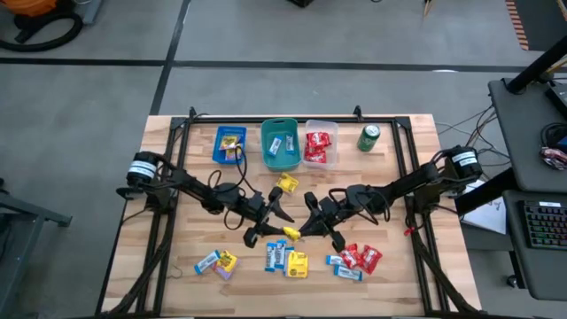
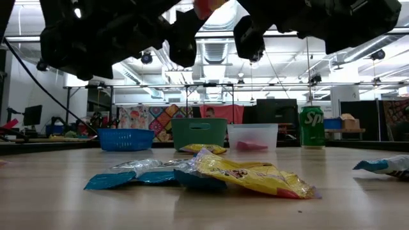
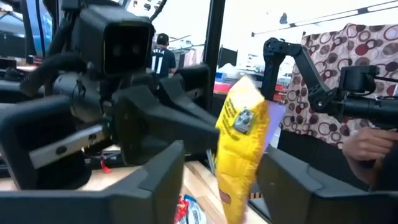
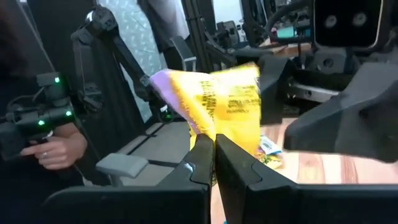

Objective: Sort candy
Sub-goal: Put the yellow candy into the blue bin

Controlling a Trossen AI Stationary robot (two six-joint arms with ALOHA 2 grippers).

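Note:
Small wrapped candy packets in yellow, red and light blue lie on the near half of the table (image 1: 285, 259), (image 1: 354, 260), (image 1: 217, 263). Another yellow one (image 1: 285, 183) rests flat farther back. My right gripper (image 4: 214, 140) is shut on a yellow candy packet (image 4: 217, 99), held up over the table's middle (image 1: 291, 232). My left gripper (image 3: 222, 154) faces it, open, with one finger on each side of that packet (image 3: 239, 143); I cannot see them touching it. Both grippers (image 1: 276, 219), (image 1: 312, 221) meet near the table's centre. My right gripper pinches the yellow packet by one end (image 4: 219, 127) between its two fingers. The fingers come roughly level from the table's right. The rest of the packet sticks out past the fingertips toward my left gripper, lifted clear of the table.
Three bins stand in a row at the far side: a blue basket (image 1: 229, 144), a teal bin (image 1: 280, 143) and a clear bin with red packets (image 1: 320, 146). A green can (image 1: 368, 137) stands to their right. A person's hand holding a device shows beyond the table (image 4: 50, 149).

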